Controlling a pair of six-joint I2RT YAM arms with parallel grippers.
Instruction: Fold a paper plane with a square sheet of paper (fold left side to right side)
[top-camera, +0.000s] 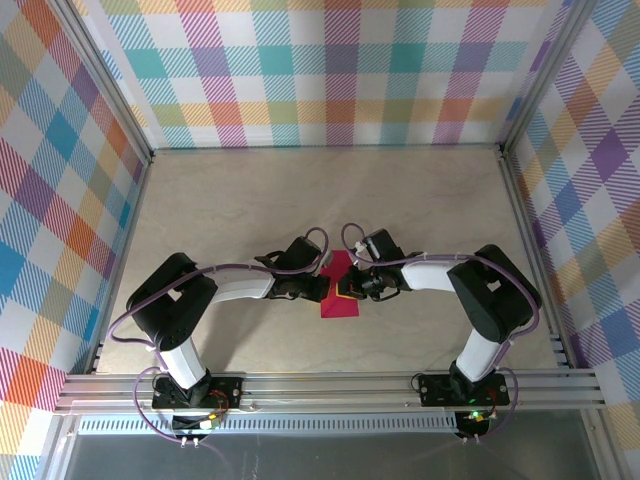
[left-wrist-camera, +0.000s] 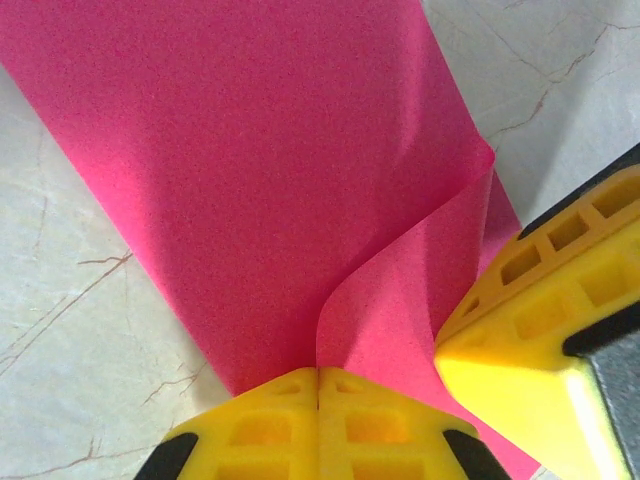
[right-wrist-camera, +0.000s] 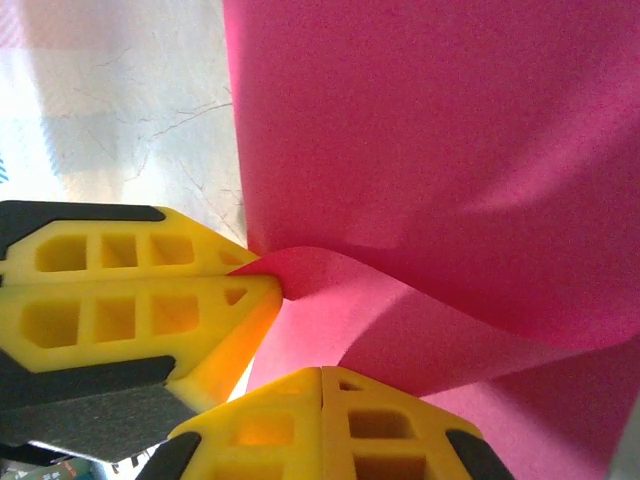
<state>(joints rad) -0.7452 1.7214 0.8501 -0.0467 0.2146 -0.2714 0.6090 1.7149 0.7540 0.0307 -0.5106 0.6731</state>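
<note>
Clamped shut nearest the lens, the left gripper (left-wrist-camera: 318, 378) is pinching a raised flap of the square sheet of paper (left-wrist-camera: 250, 180), the closed right gripper (left-wrist-camera: 445, 345) is touching that flap's right side, and the paper is stretching lengthwise away between both arms.

Overhead light: you get bright, even light across the table (top-camera: 250, 200), with soft, short shadows.
Right wrist glare: your upper left corner washes out to white.
Wrist focus: the paper (left-wrist-camera: 250, 180) looks grainy, and the yellow fingers (left-wrist-camera: 260, 430) go soft at the bottom edge.
</note>
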